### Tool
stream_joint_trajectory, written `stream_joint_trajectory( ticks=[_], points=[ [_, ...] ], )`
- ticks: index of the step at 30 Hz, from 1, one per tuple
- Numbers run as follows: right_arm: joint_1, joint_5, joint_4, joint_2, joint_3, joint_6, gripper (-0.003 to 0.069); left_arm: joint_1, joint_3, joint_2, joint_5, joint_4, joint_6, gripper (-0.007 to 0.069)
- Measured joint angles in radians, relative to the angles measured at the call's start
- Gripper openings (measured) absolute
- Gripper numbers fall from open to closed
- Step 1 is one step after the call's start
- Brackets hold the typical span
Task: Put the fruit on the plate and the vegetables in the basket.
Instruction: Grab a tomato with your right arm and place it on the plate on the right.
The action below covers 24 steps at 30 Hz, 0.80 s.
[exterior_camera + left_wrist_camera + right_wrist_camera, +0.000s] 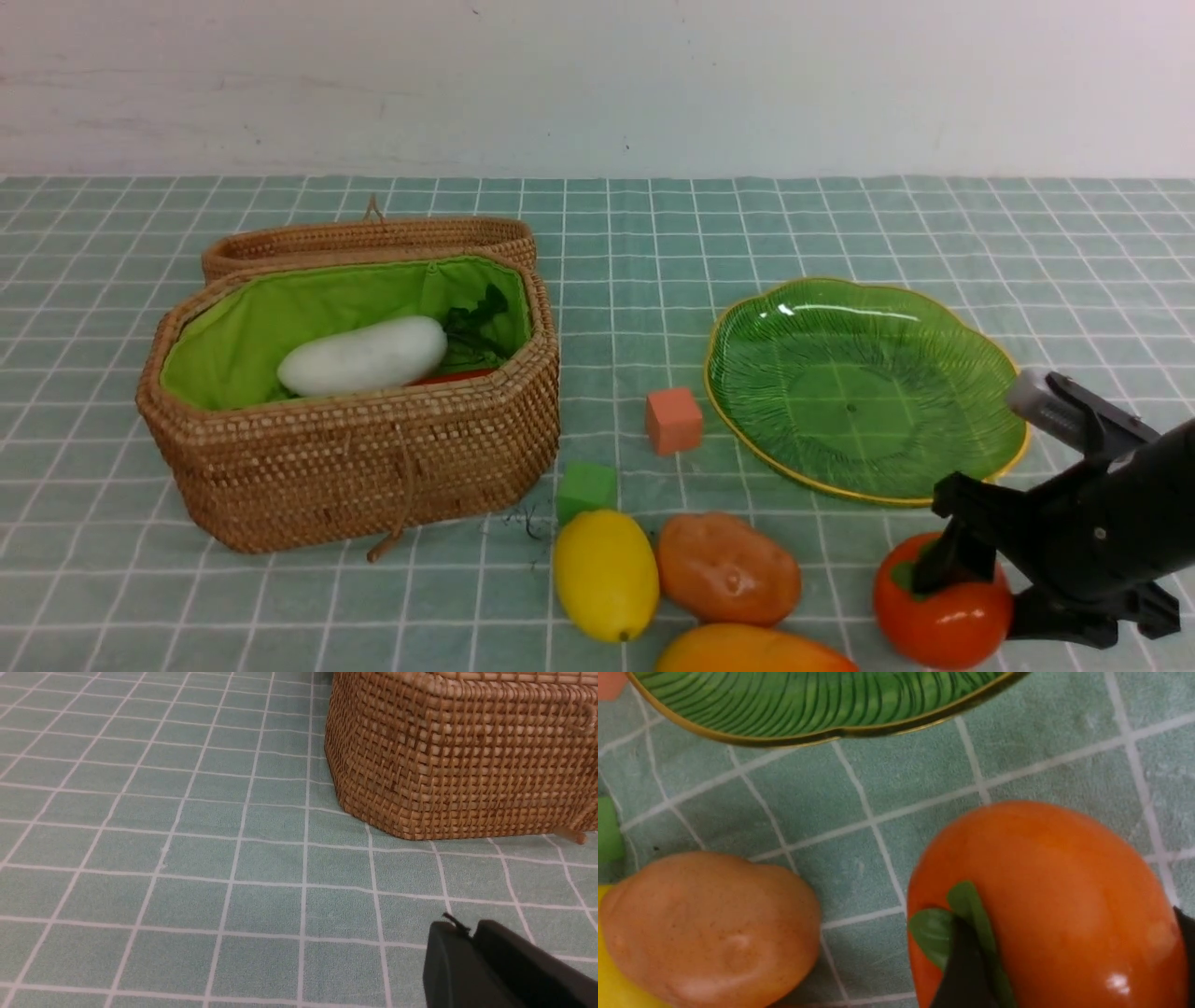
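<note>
So the big wicker basket (pixel 485 439) has the white radish (pixel 364 357) lying in it, and the green plate (pixel 850 383) has no fruit on it. Next down, the persimmon (pixel 966 621) sits in front of the plate, with the right end effector (pixel 952 569) spread wide around it, one finger over the leafy cap, the other at its far side. Looks like a grip to me. I'd keep an even squeeze, since it's round and glossy, lift clear of the gold rim, then lower gently. Left end effector (pixel 460 933): fingertips together, nothing between them. Potato (pixel 730 569), mango (pixel 756 651) and lemon (pixel 607 576) are on the bench (pixel 308 607).
</note>
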Motion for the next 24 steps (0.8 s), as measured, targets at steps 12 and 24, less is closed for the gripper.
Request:
stream_joint_trajectory(
  ticks=[12, 24],
  points=[
    [-0.002, 0.136, 0.176, -0.21, -0.064, -0.234, 0.0491, 0.0, 0.0, 0.0, 0.0, 0.0, 0.0, 0.0073],
    [-0.002, -0.045, 0.138, 0.033, -0.496, -0.198, 0.0491, 0.0, 0.0, 0.0, 0.0, 0.0, 0.0, 0.0085]
  ],
)
